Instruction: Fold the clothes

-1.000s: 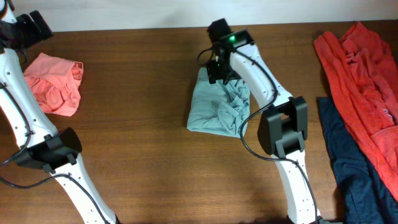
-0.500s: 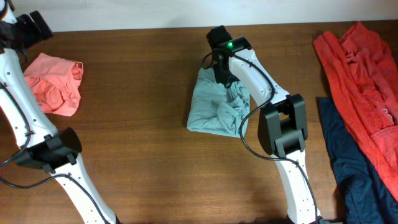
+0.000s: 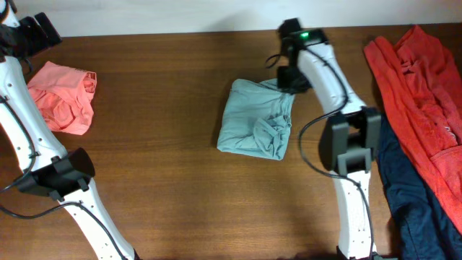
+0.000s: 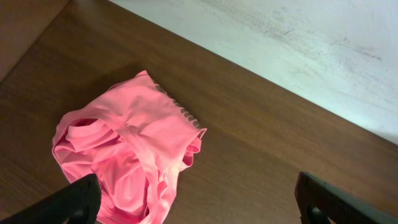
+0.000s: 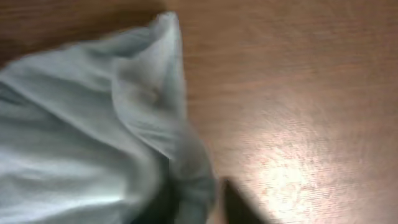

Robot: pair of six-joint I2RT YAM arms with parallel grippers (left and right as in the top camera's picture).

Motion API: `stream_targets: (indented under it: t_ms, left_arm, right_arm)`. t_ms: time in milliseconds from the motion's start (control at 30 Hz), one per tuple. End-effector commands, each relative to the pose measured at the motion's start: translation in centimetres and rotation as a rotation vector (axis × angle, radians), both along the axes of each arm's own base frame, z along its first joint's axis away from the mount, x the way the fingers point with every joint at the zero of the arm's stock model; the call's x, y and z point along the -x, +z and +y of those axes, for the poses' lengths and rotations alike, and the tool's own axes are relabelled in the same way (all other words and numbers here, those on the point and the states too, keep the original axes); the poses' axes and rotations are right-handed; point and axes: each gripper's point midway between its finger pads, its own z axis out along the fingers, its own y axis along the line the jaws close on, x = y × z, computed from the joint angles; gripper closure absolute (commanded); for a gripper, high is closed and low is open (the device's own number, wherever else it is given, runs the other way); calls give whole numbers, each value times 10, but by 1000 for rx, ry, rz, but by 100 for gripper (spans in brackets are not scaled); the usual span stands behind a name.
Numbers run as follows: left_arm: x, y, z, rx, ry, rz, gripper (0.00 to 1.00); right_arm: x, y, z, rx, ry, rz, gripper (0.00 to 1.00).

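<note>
Danger of spoiling the fold by pulling away with the far right corner of the pale blue-green T-shirt (image 3: 253, 126) caught on the right end effector (image 3: 291, 78). Impossible to tell whether clenched on cloth or released: too blurred. Lies bunched in the middle of the surface (image 3: 159, 159), just beside that end effector. Left end effector (image 4: 199, 208) spread wide, empty, above the salmon-pink garment (image 4: 124, 155).

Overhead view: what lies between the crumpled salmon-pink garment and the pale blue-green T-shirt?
Nothing but bare brown wooden tabletop lies between the salmon-pink cloth garment and the pale blue-green cloth T-shirt, as the overhead view shows.
</note>
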Motion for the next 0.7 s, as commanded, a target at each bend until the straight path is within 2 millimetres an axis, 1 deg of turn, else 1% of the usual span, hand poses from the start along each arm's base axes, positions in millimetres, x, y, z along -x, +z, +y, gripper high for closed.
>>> stream_targets:
  t_ms: [0,33,133,200,267,300,367,400,433,500,533,567,600,667]
  left_arm:
    - [5,17,-4,1,-1,-33,1]
    - [6,17,-4,2,0,-31,1]
    - [6,17,-4,3,-1,-30,1]
    - [5,17,-6,9,-8,-33,1]
    - [4,17,-11,27,-30,-37,1]
    - [4,16,-14,40,-42,-36,1]
    - [5,15,-20,50,-71,-33,1]
    - [5,14,-25,51,-102,-28,1]
    - [5,13,-28,48,-113,-20,1]
    - [8,11,-33,32,-150,-1,1]
    - [9,11,-34,31,-152,4,1]
    - [9,11,-34,34,-153,6,1]
    - [9,11,-39,37,-187,1,1]
    - [7,12,-46,40,-248,-9,1]
  right_arm:
    - [-1,28,-2,-191,-35,-18,14]
    - [2,30,-7,-227,-41,-2,6]
    - [10,33,-18,-235,-68,27,4]
    - [12,40,-18,-241,-52,27,4]
    - [15,53,-16,-241,-46,17,4]
    - [18,65,-14,-241,-39,4,4]
    - [24,82,-11,-242,-31,-7,4]
    - [33,95,-11,-237,-30,-7,5]
    - [41,104,-12,-227,-30,0,6]
    - [69,131,-21,-183,-37,24,9]
    - [76,141,-21,-178,-35,23,11]
    - [79,148,-18,-187,-28,10,13]
    - [91,165,-4,-234,-4,-11,13]
    - [102,177,8,-243,16,-26,13]
